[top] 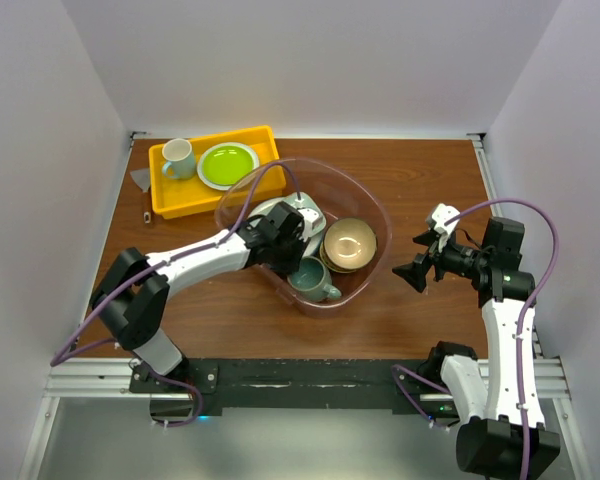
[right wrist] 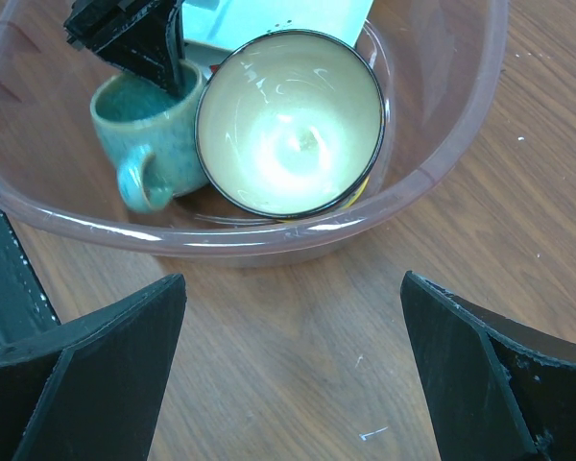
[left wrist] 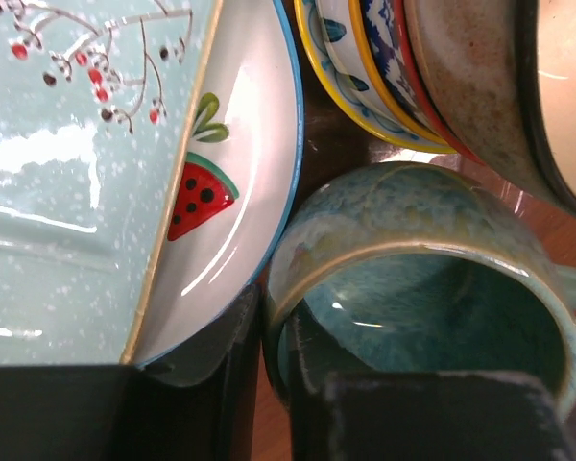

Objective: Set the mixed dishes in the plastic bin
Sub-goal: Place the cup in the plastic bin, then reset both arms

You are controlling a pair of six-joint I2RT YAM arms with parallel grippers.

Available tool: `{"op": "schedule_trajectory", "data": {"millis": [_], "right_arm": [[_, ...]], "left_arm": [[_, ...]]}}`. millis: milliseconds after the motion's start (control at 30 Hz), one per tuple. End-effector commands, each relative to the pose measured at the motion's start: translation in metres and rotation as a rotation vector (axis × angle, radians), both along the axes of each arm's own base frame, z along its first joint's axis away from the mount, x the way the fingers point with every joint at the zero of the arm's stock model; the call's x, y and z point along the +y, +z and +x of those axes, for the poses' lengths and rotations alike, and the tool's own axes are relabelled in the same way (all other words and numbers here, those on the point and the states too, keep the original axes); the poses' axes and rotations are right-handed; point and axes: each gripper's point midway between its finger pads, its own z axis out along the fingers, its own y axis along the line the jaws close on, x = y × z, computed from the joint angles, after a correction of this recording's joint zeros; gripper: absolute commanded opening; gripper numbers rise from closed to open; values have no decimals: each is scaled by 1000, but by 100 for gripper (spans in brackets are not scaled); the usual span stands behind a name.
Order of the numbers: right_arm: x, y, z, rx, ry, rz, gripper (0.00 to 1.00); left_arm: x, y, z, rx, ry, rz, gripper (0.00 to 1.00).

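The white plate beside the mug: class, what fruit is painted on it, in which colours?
A red watermelon slice with black seeds and green rind on the plate, clearest from the left wrist.

Clear pinkish bin (top: 370,215) holds grey-green mug (top: 311,278), stacked bowls (top: 348,244), watermelon plate (left wrist: 232,182), pale-green tray (left wrist: 77,173)

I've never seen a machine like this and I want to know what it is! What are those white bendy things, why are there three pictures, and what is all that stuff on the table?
Those are two robot arms, each ending in a two-finger pincher. One picture looks down from above; the other two come from small cameras on each wrist. On the wooden table sits a clear plastic bin with dishes inside: a grey-green mug, a bowl, a watermelon plate and a pale-green tray. The left gripper reaches into the bin with its fingers at the mug's rim. The right gripper waits outside, wide open and empty. Behind is a yellow tray with a lime-green plate and another mug.
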Motion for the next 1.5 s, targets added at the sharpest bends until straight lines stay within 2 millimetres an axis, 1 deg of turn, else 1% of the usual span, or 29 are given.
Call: {"op": "schedule_trajectory", "data": {"millis": [0, 33, 267, 467, 500, 533, 567, 633, 667, 700, 733, 800, 833, 867, 933, 967, 1000, 1033, 1067, 1133, 1167, 1233, 1267, 1300, 1333, 1367, 1400, 1433, 1467], "right_arm": [[-2, 10, 5, -58, -1, -24, 98], [-2, 10, 5, -56, -2, -23, 98], [-2, 10, 6, -57, -6, -24, 98], [-3, 9, 6, -58, -9, -26, 98], [-3, 9, 6, -58, -10, -28, 98], [-3, 10, 6, -60, -12, -28, 98], [-3, 10, 6, -60, -12, -28, 98], [-3, 10, 6, -63, -12, -31, 98], [-4, 11, 6, -64, -14, -31, 98], [-4, 10, 6, -65, -16, -33, 98], [-4, 11, 6, -68, -18, -35, 98], [-5, 11, 6, -70, -23, -36, 98], [-5, 12, 7, -72, -25, -37, 98], [-7, 12, 8, -74, -35, -44, 98], [-9, 14, 10, -75, -55, -46, 98], [-13, 16, 14, -78, -84, -57, 98], [-15, 18, 15, -69, -114, -47, 98], [-18, 21, 19, -80, -136, -53, 98], [-20, 22, 21, -83, -153, -57, 98], [-28, 25, 26, -82, -210, -65, 98], [-30, 28, 28, -87, -229, -66, 98], [-38, 33, 33, -88, -295, -71, 98], [-41, 40, 35, -106, -318, -73, 98], [-48, 44, 38, -105, -372, -75, 98], [-51, 50, 41, -118, -393, -74, 98], [-53, 61, 42, -137, -411, -73, 98], [-55, 66, 43, -136, -433, -64, 98], [-60, 71, 46, -141, -463, -66, 98], [-61, 84, 47, -163, -478, -58, 98]], "left_arm": [[-22, 38, 26, -109, 42, -119, 25], [-22, 40, 26, -112, 42, -123, 28], [-23, 60, 24, -137, 35, -159, 41], [-19, 94, 20, -203, 19, -214, 54], [-18, 104, 19, -224, 18, -230, 57], [-16, 108, 19, -236, 18, -233, 59], [-12, 119, 19, -264, 24, -246, 61], [-7, 126, 18, -291, 28, -250, 66], [-3, 136, 16, -313, 30, -262, 67], [0, 140, 16, -326, 32, -264, 71], [6, 143, 18, -348, 48, -251, 72], [15, 159, 17, -395, 62, -263, 78], [19, 162, 15, -408, 64, -261, 80], [27, 173, 15, -441, 83, -271, 85], [37, 182, 14, -477, 101, -278, 91], [49, 194, 14, -516, 133, -290, 97], [55, 200, 13, -537, 151, -296, 100], [62, 203, 12, -556, 164, -295, 100], [75, 213, 12, -593, 197, -302, 100], [88, 218, 12, -620, 226, -292, 100], [100, 225, 12, -648, 259, -288, 100], [112, 222, 11, -666, 282, -261, 100], [123, 224, 10, -688, 313, -253, 100], [128, 218, 10, -692, 324, -235, 100], [133, 217, 9, -699, 338, -228, 100], [141, 218, 8, -717, 367, -218, 100], [146, 210, 8, -714, 383, -197, 100], [150, 208, 8, -719, 400, -188, 100], [157, 207, 7, -732, 426, -175, 100]]}}
